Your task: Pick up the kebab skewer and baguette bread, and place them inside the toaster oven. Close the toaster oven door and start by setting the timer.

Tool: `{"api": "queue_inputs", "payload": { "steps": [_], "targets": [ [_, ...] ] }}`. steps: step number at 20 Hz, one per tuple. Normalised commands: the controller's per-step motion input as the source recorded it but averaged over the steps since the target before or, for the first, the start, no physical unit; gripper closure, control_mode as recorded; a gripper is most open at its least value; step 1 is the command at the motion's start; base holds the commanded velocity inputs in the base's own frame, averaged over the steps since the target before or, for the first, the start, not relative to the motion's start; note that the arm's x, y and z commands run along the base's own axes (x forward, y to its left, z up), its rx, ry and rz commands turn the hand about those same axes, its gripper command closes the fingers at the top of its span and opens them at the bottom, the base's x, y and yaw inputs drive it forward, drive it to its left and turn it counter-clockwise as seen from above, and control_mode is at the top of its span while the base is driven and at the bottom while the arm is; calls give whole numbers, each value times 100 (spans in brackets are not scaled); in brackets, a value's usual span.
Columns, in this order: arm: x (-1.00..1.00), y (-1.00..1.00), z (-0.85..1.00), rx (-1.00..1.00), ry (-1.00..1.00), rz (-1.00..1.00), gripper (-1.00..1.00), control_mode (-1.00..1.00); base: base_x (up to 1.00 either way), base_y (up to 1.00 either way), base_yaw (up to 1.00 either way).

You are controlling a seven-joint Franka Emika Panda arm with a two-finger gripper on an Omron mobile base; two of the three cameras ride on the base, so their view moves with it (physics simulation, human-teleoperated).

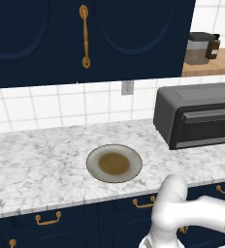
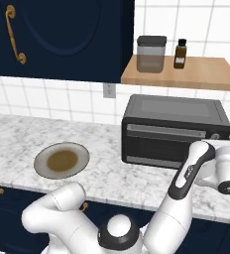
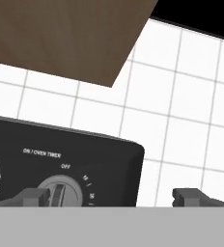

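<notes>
Dark grey boxy toaster oven (image 2: 175, 130) sits on the marble table (image 1: 41, 160), its windowed door (image 2: 169, 141) apparently shut; the hand (image 3: 111, 197), fingers spread and empty, faces its timer knob (image 3: 61, 192)

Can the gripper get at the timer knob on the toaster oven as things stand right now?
Probably yes. The open gripper faces the timer knob on the toaster oven, with nothing between them, though the knob sits nearer one fingertip, so a small sideways shift looks needed.
</notes>
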Motion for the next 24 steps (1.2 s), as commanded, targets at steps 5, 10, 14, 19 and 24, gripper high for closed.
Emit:
{"api": "queue_inputs", "payload": {
  "steps": [5, 10, 14, 19, 24],
  "targets": [
    [35, -12, 0, -2, 0, -2, -100, -100, 0, 0, 0],
    [17, -10, 0, -3, 0, -3, -100, -100, 0, 0, 0],
    [3, 0, 0, -4, 0, -8, -100, -100, 0, 0, 0],
    [4, 0, 0, -5, 0, -13, -100, -100, 0, 0, 0],
    [13, 0, 0, -3, 0, -14, -100, -100, 0, 0, 0]
  ]
}}
